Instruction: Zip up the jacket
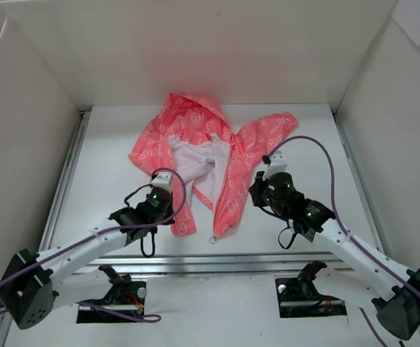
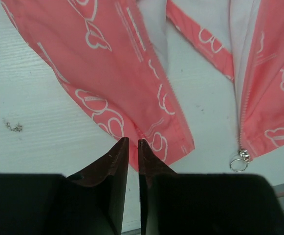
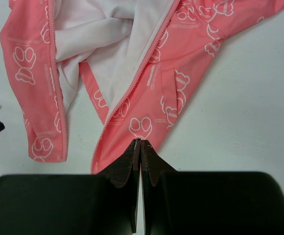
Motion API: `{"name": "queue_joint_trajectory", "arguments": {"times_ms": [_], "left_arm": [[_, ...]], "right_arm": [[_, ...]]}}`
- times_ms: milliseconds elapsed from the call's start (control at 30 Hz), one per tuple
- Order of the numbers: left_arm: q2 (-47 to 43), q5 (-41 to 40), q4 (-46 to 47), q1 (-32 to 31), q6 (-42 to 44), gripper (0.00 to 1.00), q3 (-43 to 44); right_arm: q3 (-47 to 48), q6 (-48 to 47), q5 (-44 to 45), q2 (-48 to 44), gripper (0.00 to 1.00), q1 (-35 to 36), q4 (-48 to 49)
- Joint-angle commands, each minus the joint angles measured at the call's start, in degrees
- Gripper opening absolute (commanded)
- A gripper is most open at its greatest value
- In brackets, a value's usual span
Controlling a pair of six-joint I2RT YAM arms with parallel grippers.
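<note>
The coral-pink jacket lies open on the white table, white lining showing between its two front panels. The zipper pull with a metal ring hangs at the bottom of the right panel; it also shows in the left wrist view. My left gripper hovers at the left panel's lower hem, fingers almost together with nothing between them. My right gripper hovers high beside the right panel's middle, fingers closed and empty. Zipper teeth run along both open edges.
White walls enclose the table on the left, back and right. A metal rail runs along the left side and another along the front. Purple cables loop over both arms.
</note>
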Motion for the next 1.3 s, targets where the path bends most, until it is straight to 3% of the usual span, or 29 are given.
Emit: {"name": "queue_joint_trajectory", "arguments": {"times_ms": [0,200,333,633,967,1133,1200,1233,1267], "left_arm": [[2.43,-6.90,-3.49,-2.71,-1.55,0.11,4.84],[9.19,-10.24,-4.90,-7.10,-3.23,0.29,7.65],[12.19,-10.50,-6.30,-7.81,-2.87,0.30,10.03],[17.82,-7.78,-7.89,-11.24,-4.37,0.45,11.52],[25.81,-3.91,-5.95,-11.77,-7.09,0.42,10.82],[27.66,0.83,-0.51,-11.16,-9.11,0.42,7.75],[28.72,1.45,0.54,-11.15,-9.46,0.36,7.66],[28.89,1.71,1.42,-11.15,-9.47,0.24,6.61],[28.90,1.63,2.13,-11.15,-9.55,0.19,5.99]], "right_arm": [[0.84,1.15,0.29,0.08,0.00,0.50,3.64],[-1.53,1.60,0.12,-2.12,0.00,0.59,3.64],[-2.40,1.95,-0.58,-2.65,0.00,0.59,4.08],[-3.64,2.12,-1.82,-2.12,0.00,0.59,5.31],[-3.81,2.91,3.37,-6.16,0.00,0.59,2.14],[-4.08,2.48,2.93,-8.18,0.13,0.59,1.98],[-3.47,2.39,2.40,-8.10,0.14,0.59,1.53],[-3.11,2.04,1.88,-7.92,0.16,0.50,1.53],[-2.94,1.78,1.79,-7.92,0.17,0.59,1.44]]}}
